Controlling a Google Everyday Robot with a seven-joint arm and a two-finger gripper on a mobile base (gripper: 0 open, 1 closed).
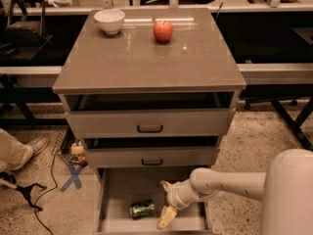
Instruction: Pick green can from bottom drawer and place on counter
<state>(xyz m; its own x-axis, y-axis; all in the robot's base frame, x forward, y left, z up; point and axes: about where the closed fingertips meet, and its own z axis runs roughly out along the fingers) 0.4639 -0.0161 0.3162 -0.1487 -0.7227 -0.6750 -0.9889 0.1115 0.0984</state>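
The green can [142,209] lies on its side on the floor of the open bottom drawer [117,187], left of centre near the front. My gripper [164,201] is inside the drawer just right of the can, with its fingers spread apart and nothing between them. One fingertip [165,219] points down toward the drawer's front, and the other sits higher, near the back. The gripper is not touching the can. The counter [146,58] is the glossy grey-brown top of the cabinet above.
A white bowl [109,20] and a red apple [163,31] stand at the back of the counter. The two upper drawers [149,124] are slightly pulled out above the gripper. A person's shoe [30,148] and cables lie on the floor to the left.
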